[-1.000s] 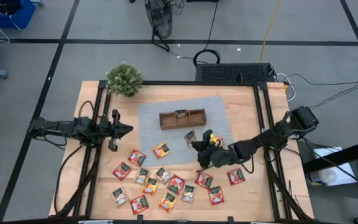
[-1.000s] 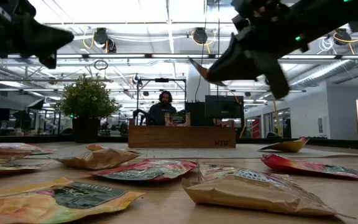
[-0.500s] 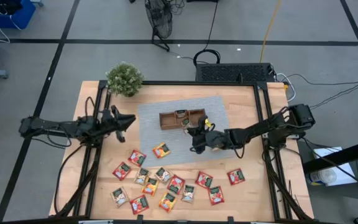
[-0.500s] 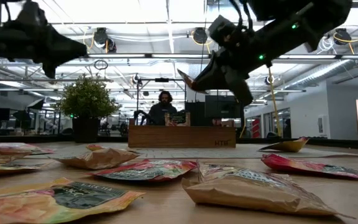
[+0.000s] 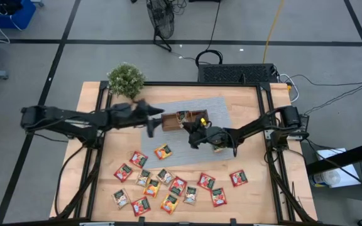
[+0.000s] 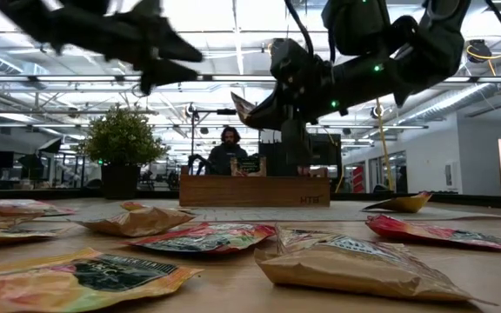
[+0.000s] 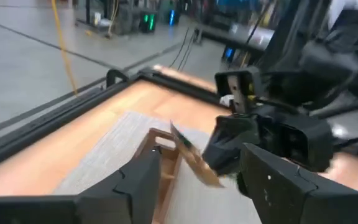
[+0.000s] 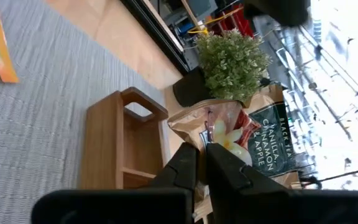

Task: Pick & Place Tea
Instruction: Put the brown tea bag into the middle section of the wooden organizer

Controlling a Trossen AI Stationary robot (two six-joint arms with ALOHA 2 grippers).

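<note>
My right gripper (image 5: pixel 191 129) is shut on one tea packet (image 8: pixel 225 132), held in the air beside the brown wooden tray (image 5: pixel 184 118) on the grey mat. My left gripper (image 5: pixel 154 118) hovers open at the tray's left end. In the left wrist view its fingers frame that held packet (image 7: pixel 190 160) without touching it. Another packet (image 5: pixel 183 115) stands in the tray's middle compartment. An orange packet (image 5: pixel 163 151) lies flat on the mat. Several more tea packets (image 5: pixel 162 183) lie flat on the wood near the front edge. My right gripper pinches the packet's edge (image 8: pixel 211 151) between its two shut fingers. The fingers come from the table's right, slanting slightly down. The packet (image 6: pixel 243 108) sticks out past the fingertips, tilted and lifted clear of the mat and the tray.
A potted plant (image 5: pixel 126 80) stands at the table's far left corner. Black frame rails (image 5: pixel 264 110) run along the table's sides. A person (image 6: pixel 230 148) sits in the room beyond the tray.
My left gripper has swung toward the table's right and far side, up to the tray's left end, and has opened. My right gripper has carried its packet from the mat's near right part toward the tray, still lifted clear.
</note>
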